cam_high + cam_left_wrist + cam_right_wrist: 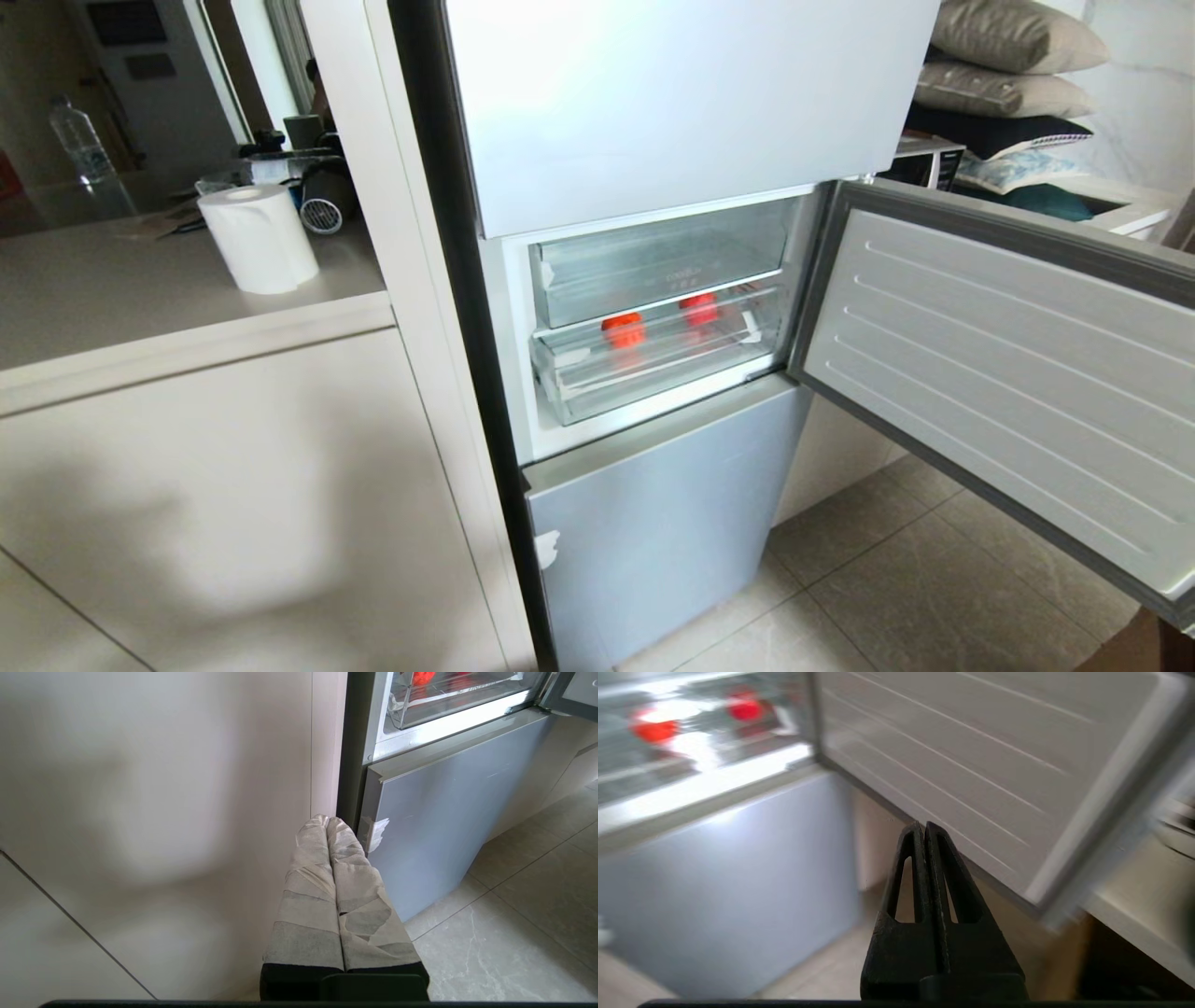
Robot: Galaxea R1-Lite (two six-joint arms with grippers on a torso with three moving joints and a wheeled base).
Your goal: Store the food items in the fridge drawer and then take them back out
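paper towel roll [259,237] on counter [112,299] | pillows [1008,65] stacked | water bottle [82,140]

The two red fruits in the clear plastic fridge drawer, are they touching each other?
Apart. The head view shows one red fruit and the other red fruit in the clear plastic fridge drawer, with bare drawer between them.

The lower fridge drawer [653,359], a clear plastic bin just under a second clear drawer [653,261], holds two red fruits: one [623,329] nearer its left end, the other [698,308] to the right and further back. Left of the fridge, the pale worktop [112,299] carries a white paper roll [259,238] standing upright.
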